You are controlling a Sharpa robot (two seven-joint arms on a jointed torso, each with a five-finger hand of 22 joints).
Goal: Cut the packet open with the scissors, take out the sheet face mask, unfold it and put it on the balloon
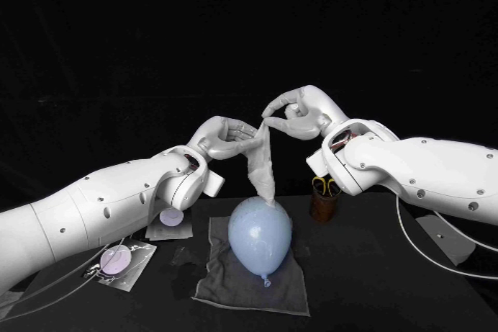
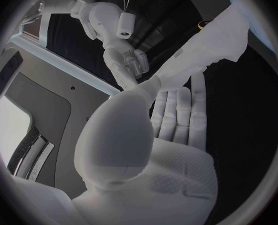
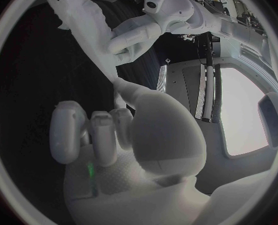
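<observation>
White sheet mask [image 1: 260, 163] hangs pinched by raised right hand [image 1: 296, 116] above the balloon [image 1: 260, 238], left hand still part open around it.

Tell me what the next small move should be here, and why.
Probably close the left hand on the sheet, then draw the two hands apart to spread the sheet. The left hand is still part open, and only the right hand pinches the upper part of the sheet mask. It hangs as a narrow, bunched strip whose lower end touches the balloon below. It looks too folded to lay on yet.
</observation>
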